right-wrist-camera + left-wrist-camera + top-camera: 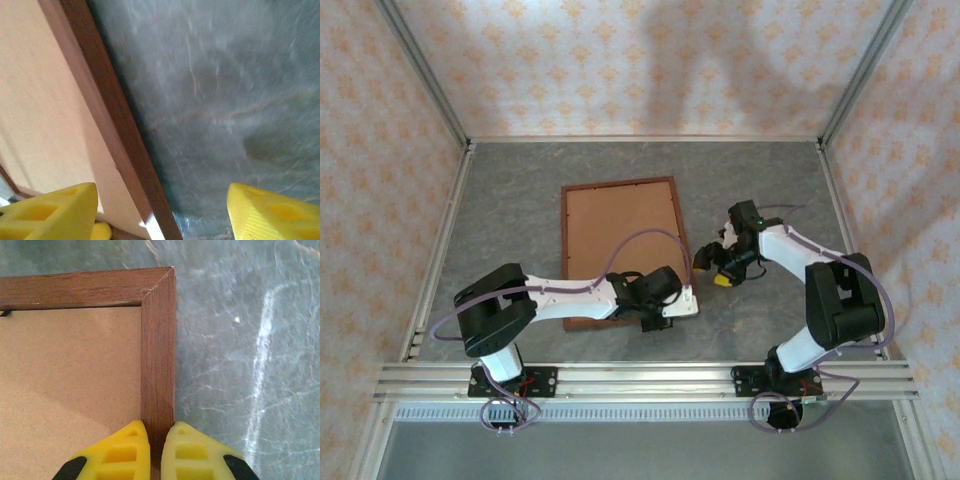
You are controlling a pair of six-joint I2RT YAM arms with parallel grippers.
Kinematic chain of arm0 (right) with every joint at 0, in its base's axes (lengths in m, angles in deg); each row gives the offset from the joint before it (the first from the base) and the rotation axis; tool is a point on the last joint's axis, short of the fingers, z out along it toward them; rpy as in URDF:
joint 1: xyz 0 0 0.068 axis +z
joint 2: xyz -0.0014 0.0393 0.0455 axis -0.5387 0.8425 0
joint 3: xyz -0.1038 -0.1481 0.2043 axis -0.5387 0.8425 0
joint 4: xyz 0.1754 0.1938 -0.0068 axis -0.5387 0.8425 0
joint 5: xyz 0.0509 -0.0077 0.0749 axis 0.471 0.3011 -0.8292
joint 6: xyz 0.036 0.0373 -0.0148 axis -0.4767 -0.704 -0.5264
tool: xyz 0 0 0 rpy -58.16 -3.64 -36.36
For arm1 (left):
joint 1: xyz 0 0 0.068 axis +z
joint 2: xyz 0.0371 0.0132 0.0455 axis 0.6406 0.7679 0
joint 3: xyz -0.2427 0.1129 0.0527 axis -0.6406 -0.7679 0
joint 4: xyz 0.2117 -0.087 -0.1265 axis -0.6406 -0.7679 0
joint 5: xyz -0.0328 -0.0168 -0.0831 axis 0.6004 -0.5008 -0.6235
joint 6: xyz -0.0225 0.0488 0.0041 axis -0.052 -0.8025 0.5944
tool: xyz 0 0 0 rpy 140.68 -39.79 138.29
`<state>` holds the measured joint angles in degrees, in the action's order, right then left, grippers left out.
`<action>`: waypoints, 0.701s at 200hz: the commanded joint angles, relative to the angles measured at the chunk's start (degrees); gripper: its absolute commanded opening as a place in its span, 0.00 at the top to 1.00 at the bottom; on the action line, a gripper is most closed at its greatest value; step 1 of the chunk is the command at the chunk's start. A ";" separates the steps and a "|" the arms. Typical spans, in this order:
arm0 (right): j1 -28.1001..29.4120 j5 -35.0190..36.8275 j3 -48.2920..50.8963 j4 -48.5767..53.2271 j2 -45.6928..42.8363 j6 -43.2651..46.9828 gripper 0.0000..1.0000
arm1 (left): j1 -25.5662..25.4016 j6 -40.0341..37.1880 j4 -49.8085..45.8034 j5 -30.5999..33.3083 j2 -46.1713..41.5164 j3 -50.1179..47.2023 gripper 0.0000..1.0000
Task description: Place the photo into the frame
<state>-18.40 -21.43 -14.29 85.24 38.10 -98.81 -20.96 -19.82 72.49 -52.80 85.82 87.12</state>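
Note:
The frame point(567, 232) lies flat on the grey table, its dark reddish-brown moulding around a plain brown backing board point(620, 240). My left gripper point(682, 300) is at the frame's near right corner, shut on the near moulding. In the left wrist view the yellow fingertips point(134, 437) pinch that wooden rail point(158, 340) from both sides. My right gripper point(712, 265) hovers open by the frame's right edge. In the right wrist view the rail point(110, 115) runs between its wide-apart fingers point(60, 207), touching neither. The photo is out of view.
Patterned walls and aluminium posts point(432, 90) enclose the table. Bare grey tabletop point(760, 180) lies right of and behind the frame. A rail point(640, 380) crosses the near edge by the arm bases.

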 commanded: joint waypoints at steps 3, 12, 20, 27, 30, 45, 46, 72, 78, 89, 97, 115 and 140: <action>2.27 -6.01 2.54 -1.82 -0.75 -0.34 0.30 | 0.76 1.98 5.17 -1.53 -3.38 0.84 0.96; 3.05 -6.48 3.12 -2.70 0.01 -0.65 0.30 | 1.09 2.11 5.30 -1.59 -3.38 1.21 0.96; 3.52 -7.46 3.67 -4.02 0.79 -1.06 0.30 | 1.27 2.16 5.23 -1.51 -3.40 1.41 0.96; 3.72 -8.54 4.18 -5.31 1.40 -1.58 0.30 | 1.42 2.26 5.20 -1.46 -3.38 1.54 0.96; 3.80 -8.88 4.30 -5.84 1.71 -1.86 0.30 | 1.46 2.29 5.27 -1.43 -3.42 1.59 0.96; 3.88 -9.69 4.89 -7.68 2.35 -2.45 0.34 | 1.53 2.53 5.31 -1.42 -3.52 1.49 0.96; 3.85 -9.75 4.91 -7.79 2.44 -2.51 0.35 | 1.54 2.54 5.30 -1.42 -3.54 1.48 0.96; 4.06 -11.10 5.50 -10.71 2.97 -3.61 0.48 | 1.63 3.30 6.22 -1.69 -3.53 1.16 0.95; 4.06 -11.42 5.61 -10.97 3.19 -3.68 0.51 | 1.72 3.47 6.43 -1.73 -3.55 1.07 0.95; 4.06 -11.61 5.70 -10.94 3.40 -3.51 0.57 | 1.71 3.68 6.75 -1.61 -3.56 0.87 0.95; 4.04 -11.49 5.72 -10.83 3.22 -3.37 0.60 | 1.76 3.86 6.95 -1.59 -3.49 0.67 0.95; 4.08 -10.88 5.57 -10.10 2.21 -3.03 0.67 | 1.77 4.04 7.31 -1.36 -3.56 0.16 0.94; 4.08 -10.03 4.89 -8.42 0.70 -2.54 0.74 | 1.83 4.05 7.31 -0.58 -3.99 -0.70 0.90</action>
<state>-14.79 -30.28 -8.80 75.80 41.07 -101.10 -19.37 -17.37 74.17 -54.00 84.92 86.55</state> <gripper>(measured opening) 0.284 0.078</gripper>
